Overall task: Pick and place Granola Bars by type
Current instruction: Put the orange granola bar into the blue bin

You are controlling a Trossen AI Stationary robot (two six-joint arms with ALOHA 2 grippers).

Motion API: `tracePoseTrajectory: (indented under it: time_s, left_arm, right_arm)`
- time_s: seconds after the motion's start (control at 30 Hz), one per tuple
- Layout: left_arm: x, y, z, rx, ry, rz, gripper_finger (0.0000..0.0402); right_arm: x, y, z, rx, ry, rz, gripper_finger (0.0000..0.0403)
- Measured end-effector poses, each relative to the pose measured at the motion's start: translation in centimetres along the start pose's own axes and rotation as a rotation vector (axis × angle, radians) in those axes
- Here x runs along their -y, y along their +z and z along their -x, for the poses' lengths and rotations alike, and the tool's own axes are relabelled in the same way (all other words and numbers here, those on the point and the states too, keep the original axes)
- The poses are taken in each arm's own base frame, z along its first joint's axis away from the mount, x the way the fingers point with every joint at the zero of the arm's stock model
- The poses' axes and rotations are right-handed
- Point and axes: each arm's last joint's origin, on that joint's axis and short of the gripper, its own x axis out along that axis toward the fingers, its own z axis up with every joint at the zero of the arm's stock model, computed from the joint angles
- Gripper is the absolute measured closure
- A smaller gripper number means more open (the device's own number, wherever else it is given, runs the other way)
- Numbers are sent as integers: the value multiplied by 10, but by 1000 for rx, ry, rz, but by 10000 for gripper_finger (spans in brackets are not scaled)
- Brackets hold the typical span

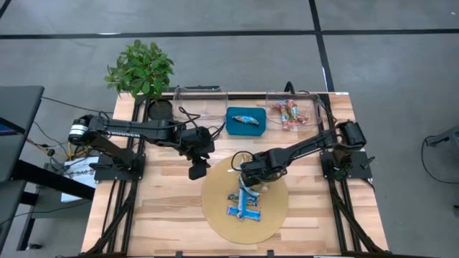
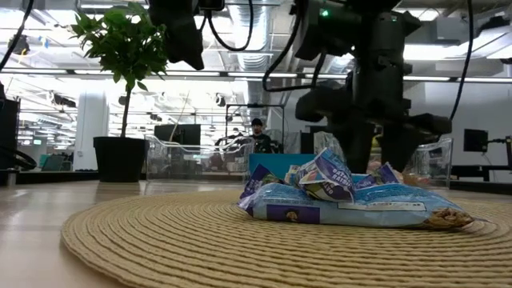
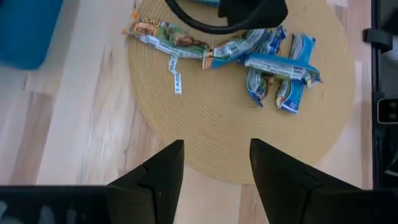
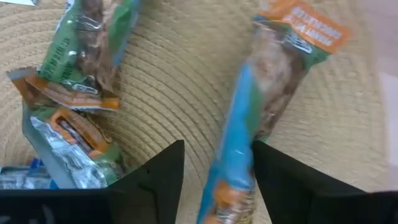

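Several granola bars in blue and blue-and-silver wrappers lie piled on a round woven mat; they also show in the low view. Green-and-orange wrapped bars lie at the mat's far part. My right gripper is open low over that far part, and one blue-green-orange bar lies between its fingers. My left gripper hovers open beside the mat's left edge, with the pile ahead of it. My right gripper comes from above with its fingers on either side of the blue-green-orange bar, which lies on the mat. The bar's near part runs close along the inner side of one finger; whether they touch, I cannot tell.
A teal tray with one blue bar stands at the far middle. To its right, a clear bin holds red-and-tan bars; another clear bin stands to its left. A potted plant is at the far left corner.
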Motion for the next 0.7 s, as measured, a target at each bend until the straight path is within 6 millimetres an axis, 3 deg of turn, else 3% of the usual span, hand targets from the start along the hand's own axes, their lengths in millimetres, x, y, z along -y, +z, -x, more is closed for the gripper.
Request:
tracePoseTrajectory:
  time_s: [0.13, 0.37, 0.53, 0.7]
  left_arm:
    - [0, 0, 0, -1, 0, -7, 226]
    - [0, 0, 0, 0, 4, -14, 226]
    - [-1, 0, 0, 6, 13, -7, 226]
    - [-1, 5, 0, 63, 54, 14, 226]
  right_arm:
    - [-1, 0, -5, -17, -30, 9, 255]
    - [-9, 2, 1, -7, -3, 52, 352]
    - [-23, 7, 26, 64, 61, 148, 385]
    - [-32, 23, 61, 210, 90, 223, 376]
